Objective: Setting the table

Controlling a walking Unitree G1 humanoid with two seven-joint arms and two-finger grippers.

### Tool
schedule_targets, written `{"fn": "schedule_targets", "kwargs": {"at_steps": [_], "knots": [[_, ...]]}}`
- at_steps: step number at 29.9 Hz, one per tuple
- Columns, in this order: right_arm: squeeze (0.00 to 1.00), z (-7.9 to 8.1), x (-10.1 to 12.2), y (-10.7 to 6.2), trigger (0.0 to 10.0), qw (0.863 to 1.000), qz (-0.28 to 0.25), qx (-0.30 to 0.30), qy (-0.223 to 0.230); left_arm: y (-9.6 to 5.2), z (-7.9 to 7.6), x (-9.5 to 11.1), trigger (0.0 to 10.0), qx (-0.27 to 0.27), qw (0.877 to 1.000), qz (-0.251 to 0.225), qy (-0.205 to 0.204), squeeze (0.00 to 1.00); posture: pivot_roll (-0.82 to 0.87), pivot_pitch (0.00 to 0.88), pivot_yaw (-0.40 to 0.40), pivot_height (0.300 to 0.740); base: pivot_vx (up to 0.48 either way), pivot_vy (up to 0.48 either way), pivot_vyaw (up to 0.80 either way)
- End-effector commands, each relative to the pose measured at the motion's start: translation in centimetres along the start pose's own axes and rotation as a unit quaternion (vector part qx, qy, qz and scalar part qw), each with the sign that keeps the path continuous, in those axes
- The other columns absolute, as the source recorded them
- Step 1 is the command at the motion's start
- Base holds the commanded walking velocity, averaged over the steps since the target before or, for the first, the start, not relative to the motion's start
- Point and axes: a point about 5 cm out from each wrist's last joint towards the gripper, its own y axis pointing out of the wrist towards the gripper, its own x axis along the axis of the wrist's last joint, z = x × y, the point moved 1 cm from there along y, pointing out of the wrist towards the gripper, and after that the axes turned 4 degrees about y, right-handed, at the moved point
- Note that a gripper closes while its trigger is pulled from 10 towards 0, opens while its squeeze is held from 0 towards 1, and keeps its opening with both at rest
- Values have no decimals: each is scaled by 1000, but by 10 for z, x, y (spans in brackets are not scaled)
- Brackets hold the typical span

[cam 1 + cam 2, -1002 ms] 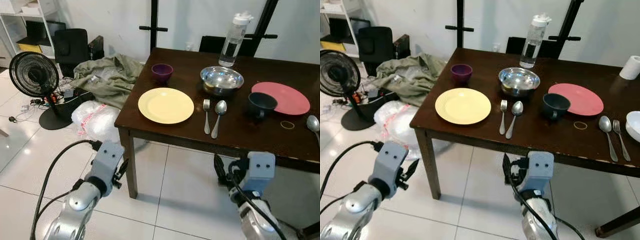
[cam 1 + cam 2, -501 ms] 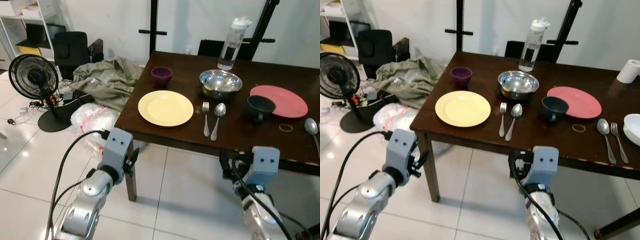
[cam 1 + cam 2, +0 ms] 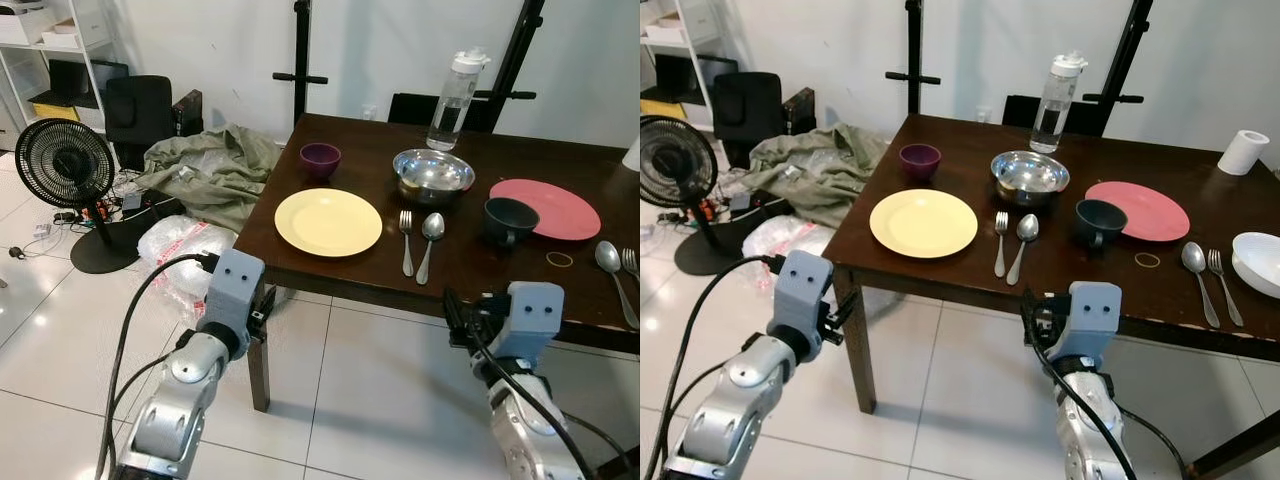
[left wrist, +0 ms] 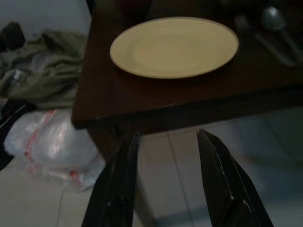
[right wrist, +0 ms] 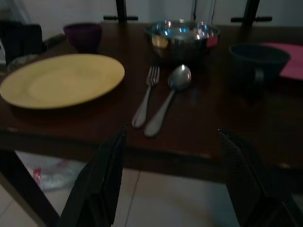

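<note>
Table (image 3: 940,262): partly set.
Left gripper (image 4: 166,182): spread, empty.
Right gripper (image 5: 170,182): spread, empty.
Risk: arms were low; could hit edge.

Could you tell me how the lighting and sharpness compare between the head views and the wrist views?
Eye views: bright and sharp, the floor tiles glossy. Left wrist view: dim, soft, the yellow plate clearest. Right wrist view: darker, slightly blurred, with highlights on the metal bowl.

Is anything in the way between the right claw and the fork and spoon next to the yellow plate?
Nothing visible. The open right claw sits below the dark wooden table's near edge, the silver fork and silver spoon lying just beyond.
</note>
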Motion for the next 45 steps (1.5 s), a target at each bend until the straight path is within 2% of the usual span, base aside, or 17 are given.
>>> {"fn": "schedule_targets", "kwargs": {"at_steps": [1, 2, 6, 10, 13, 18, 23, 29, 40, 45], "knots": [[0, -2, -2, -4, 10000, 1000, 4, -2, -4, -3, -5, -5, 10000, -3, 1000, 3, 0, 0, 73, 81, 39, 740, 0, 0, 0], [0, -2, 0, -4, 10000, 1000, 2, 0, -5, -5, -11, -5, 10000, -5, 1000, 3, -3, 0, 80, 90, 30, 740, 0, 0, 0], [0, -2, 2, -2, 10000, 1000, 0, 1, -4, -5, -13, -3, 10000, -8, 1000, 0, -2, 0, 93, 91, 19, 740, 0, 0, 0], [0, 1, -2, 3, 10000, 1000, 5, 6, -3, -5, -5, -4, 10000, 10, 1000, 2, -9, 0, 93, 113, 28, 740, 0, 0, 0], [0, -1, 1, 5, 10000, 1000, 2, 7, -2, 0, 0, 1, 10000, 21, 1000, -4, -11, 0, 77, 113, 17, 740, 0, 0, 0], [0, -6, 8, 5, 10000, 1000, -5, 6, -9, 7, -6, 10, 10000, 11, 1000, -21, -6, 0, -12, 128, 26, 740, 0, 0, 0], [0, 0, 15, 3, 10000, 1000, -19, 15, -14, 10, -7, 7, 10000, 4, 1000, -17, -8, 0, -84, 124, 72, 740, 0, 0, 0], [0, 5, 16, -2, 10000, 1000, -20, 20, -10, 18, -9, 8, 10000, -7, 1000, -19, -4, 0, -93, 107, 63, 740, 0, 0, 0], [0, 9, 18, 3, 10000, 999, -18, 28, -6, 15, -4, 5, 10000, 10, 1000, -21, -14, 0, -80, 94, 48, 740, 0, 0, 0], [0, 10, 19, 3, 10000, 1000, -17, 26, 1, 14, -2, 6, 10000, 11, 1000, -23, -14, 0, -66, 115, 49, 740, 0, 0, 0]]}}
